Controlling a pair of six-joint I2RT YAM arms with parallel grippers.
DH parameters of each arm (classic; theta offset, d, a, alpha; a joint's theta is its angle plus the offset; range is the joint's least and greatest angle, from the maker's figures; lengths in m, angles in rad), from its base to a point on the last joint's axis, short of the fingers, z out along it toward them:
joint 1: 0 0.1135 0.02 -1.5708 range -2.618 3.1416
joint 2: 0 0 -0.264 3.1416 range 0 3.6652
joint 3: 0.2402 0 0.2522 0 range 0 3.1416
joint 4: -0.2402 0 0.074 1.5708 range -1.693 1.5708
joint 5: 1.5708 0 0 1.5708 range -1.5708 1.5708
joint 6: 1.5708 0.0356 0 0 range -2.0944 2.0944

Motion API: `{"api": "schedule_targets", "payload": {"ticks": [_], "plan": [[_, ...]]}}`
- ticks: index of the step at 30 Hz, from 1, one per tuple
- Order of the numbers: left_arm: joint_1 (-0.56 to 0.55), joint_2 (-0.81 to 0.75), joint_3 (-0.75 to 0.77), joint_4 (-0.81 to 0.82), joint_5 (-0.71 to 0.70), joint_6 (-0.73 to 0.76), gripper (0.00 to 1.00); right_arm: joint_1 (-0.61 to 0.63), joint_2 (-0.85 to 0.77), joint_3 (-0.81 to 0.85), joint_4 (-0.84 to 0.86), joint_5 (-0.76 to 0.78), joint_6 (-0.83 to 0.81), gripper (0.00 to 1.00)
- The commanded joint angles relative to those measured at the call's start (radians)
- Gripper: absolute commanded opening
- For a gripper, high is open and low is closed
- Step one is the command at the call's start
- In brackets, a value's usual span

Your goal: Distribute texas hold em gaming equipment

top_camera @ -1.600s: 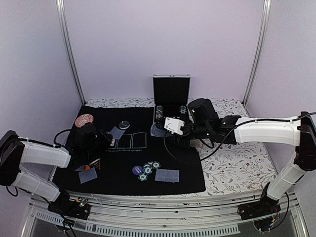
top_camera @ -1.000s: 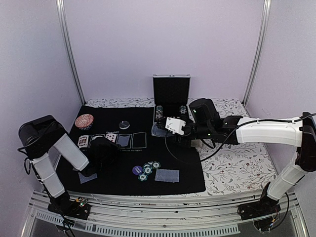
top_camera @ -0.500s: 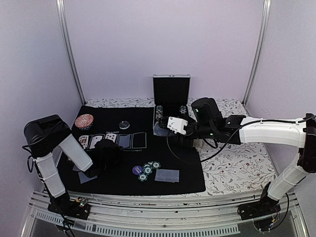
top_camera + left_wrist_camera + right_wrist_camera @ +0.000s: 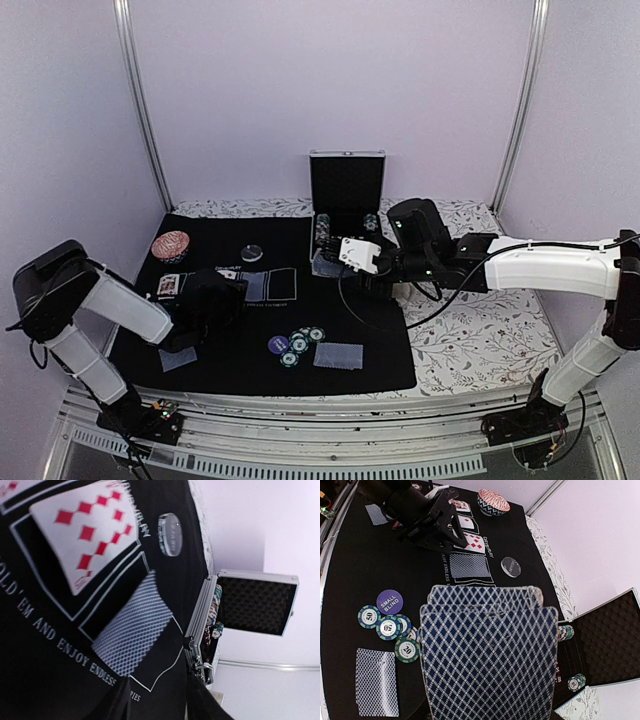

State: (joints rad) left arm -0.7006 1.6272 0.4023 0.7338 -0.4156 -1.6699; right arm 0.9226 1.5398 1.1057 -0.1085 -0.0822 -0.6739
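At the left end effector [image 4: 159,700], low over the black mat [image 4: 40,680]: moderately parted fingers, nothing gripped between them. Just ahead of its tips, a face-down card [image 4: 132,632] inside a printed white outline. Beyond that and to one side, a face-up diamonds card [image 4: 87,535] in the next outline. Farther ahead, a round clear-grey button [image 4: 170,534] flat on the mat. Farthest out, an open aluminium case [image 4: 257,605] with stacked chips [image 4: 215,615] in its tray.

In the right end effector [image 4: 338,262], clamped tight, a fanned stack of blue-diamond-backed cards [image 4: 490,655], close under the wrist camera. Below that stack and toward the left arm's side, a face-down pair of cards [image 4: 377,687]. A little farther, green-and-white poker chips [image 4: 390,627] touching a purple button [image 4: 389,601] marked SMALL BLIND. Far beyond, past the other arm, a patterned bowl [image 4: 493,502]. Under the mat, the floral desk [image 4: 480,340].
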Motion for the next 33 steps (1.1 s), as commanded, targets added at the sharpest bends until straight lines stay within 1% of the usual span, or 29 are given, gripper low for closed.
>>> {"api": "schedule_targets", "payload": {"ticks": [1,3,4,5,6,7,9,11,12,14,15,16,19,23,28,33], "plan": [[-0.029,-0.177,0.081,-0.281,-0.067,0.180,0.45,0.005,-0.034,0.001,0.000,0.012,-0.003,0.42],[-0.035,-0.253,0.110,-0.322,-0.086,0.334,0.48,0.005,-0.033,0.002,0.001,0.010,-0.003,0.42],[-0.038,-0.285,0.121,-0.316,-0.090,0.424,0.51,0.005,-0.033,0.002,0.002,0.010,-0.003,0.42],[-0.039,-0.318,0.129,-0.284,-0.075,0.531,0.53,0.005,-0.032,0.004,0.002,0.011,-0.004,0.42],[-0.038,-0.339,0.134,-0.219,-0.040,0.657,0.54,0.005,-0.031,0.006,0.001,0.012,-0.004,0.42],[-0.038,-0.359,0.144,-0.160,0.019,0.785,0.58,0.004,-0.030,0.008,0.002,0.012,-0.005,0.42],[-0.039,-0.389,0.176,-0.110,0.184,0.983,0.69,0.004,-0.027,0.013,-0.001,0.012,-0.007,0.42],[-0.039,-0.409,0.206,-0.082,0.394,1.143,0.81,0.005,-0.027,0.017,0.000,0.009,-0.008,0.42],[-0.038,-0.412,0.219,-0.079,0.513,1.186,0.87,0.005,-0.026,0.018,-0.001,0.009,-0.010,0.42],[-0.039,-0.391,0.264,-0.113,0.746,1.250,0.96,0.005,-0.023,0.021,0.000,0.006,-0.012,0.42],[-0.043,-0.371,0.297,-0.160,0.832,1.264,0.98,0.006,-0.021,0.022,0.000,0.004,-0.013,0.42],[-0.049,-0.344,0.335,-0.215,0.881,1.272,0.98,0.007,-0.018,0.024,0.000,0.004,-0.013,0.42],[-0.069,-0.278,0.426,-0.347,0.888,1.307,0.98,0.013,-0.014,0.031,-0.003,0.006,-0.013,0.42],[-0.098,-0.237,0.460,-0.351,0.869,1.362,0.98,0.019,-0.011,0.033,-0.004,0.007,-0.012,0.42],[-0.119,-0.191,0.512,-0.421,0.792,1.431,0.98,0.026,-0.005,0.042,-0.007,0.004,-0.012,0.42],[-0.129,-0.170,0.535,-0.472,0.756,1.483,0.98,0.027,0.000,0.049,-0.008,0.004,-0.012,0.42]]}}
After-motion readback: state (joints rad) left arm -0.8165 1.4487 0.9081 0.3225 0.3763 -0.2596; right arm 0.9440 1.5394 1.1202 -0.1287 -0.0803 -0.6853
